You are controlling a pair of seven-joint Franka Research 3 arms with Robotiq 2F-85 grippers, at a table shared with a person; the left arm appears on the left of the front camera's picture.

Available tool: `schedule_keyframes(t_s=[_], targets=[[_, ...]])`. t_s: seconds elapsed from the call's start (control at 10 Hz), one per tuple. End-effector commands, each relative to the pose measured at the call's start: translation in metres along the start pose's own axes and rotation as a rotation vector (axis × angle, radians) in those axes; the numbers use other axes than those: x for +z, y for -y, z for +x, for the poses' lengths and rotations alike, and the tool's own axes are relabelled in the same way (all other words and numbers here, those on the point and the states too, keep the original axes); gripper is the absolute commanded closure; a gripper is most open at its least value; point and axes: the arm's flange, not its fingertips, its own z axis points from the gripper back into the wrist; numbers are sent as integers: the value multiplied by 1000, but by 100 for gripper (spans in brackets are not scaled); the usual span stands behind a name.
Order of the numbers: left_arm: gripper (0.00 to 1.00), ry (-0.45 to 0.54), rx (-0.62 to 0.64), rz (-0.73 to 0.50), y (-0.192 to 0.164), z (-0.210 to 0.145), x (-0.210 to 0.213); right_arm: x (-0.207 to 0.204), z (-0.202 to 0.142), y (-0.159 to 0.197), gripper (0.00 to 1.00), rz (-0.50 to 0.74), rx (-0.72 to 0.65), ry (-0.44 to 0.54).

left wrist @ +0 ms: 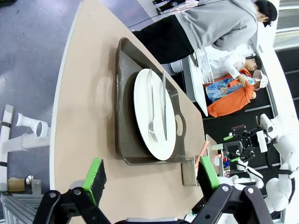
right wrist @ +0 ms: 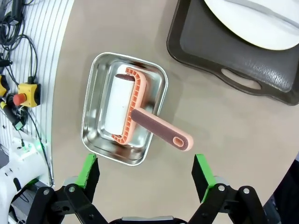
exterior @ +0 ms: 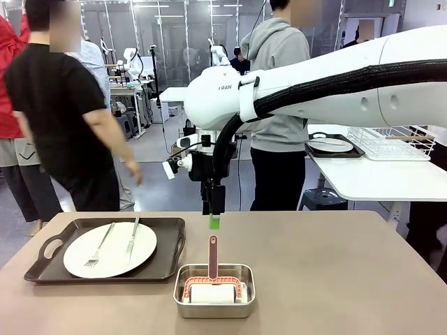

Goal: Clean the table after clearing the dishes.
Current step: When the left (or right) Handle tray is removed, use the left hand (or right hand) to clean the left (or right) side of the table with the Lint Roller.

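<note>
Above the pan [right wrist: 96, 123], right gripper [right wrist: 145, 169] spread

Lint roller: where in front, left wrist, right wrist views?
Front: lint roller bottom centre, in the steel pan.
Left wrist: lower right, pink handle beside the dark tray.
Right wrist: centre, in the pan, handle over its rim.
Shared landmark: that tray with its white plate.
</note>
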Motion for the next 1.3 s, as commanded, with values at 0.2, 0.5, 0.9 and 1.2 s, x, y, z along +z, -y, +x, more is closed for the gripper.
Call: schedule_keyframes(t_s=[0.2,0.5,0.9,1.2], targets=[[0,-3,1,3,-1,-2,4,-16,-13,51,0,193,-71,84],[0,-3,1,3,-1,-2,4,-34,-16,70,0,260,-82,96],[0,-3,1,3,-1,-2,4,-67,-20,85,0,327,-85,107],[0,-3,1,3,-1,-2,4,-87,-21,93,0,375,-81,96]])
